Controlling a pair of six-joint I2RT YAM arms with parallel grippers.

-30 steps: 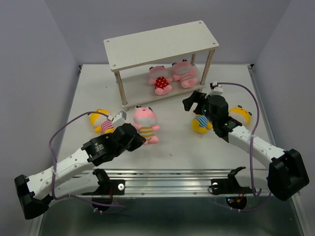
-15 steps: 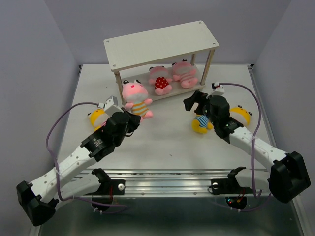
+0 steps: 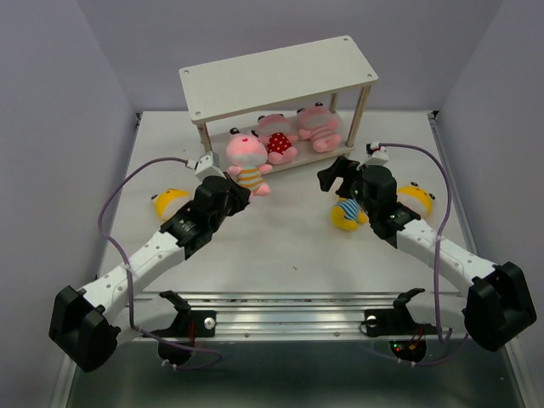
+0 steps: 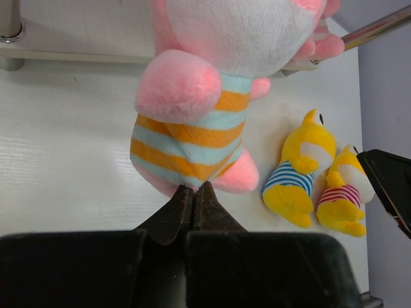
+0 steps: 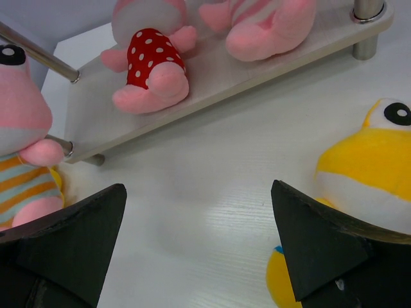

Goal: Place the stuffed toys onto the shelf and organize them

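Six stuffed toys on record. One pink striped toy [image 4: 192, 128] is pinched by its bottom hem in the closed left end effector [image 4: 194, 190] and sits just ahead of it, at the front edge of the shelf [image 3: 280, 68] lower tier. Right end effector [image 5: 196, 224]: spread wide, empty, yellow toy [image 5: 366, 160] just beside it.

Hazards: the thin grip may slip; the floppy head may catch the front leg [image 4: 9, 25] or nudge the polka-dot toy [image 5: 151, 64].

Tabletop [image 3: 289, 246]: white, smooth.

Walls [image 3: 51, 85]: pale lilac, close.
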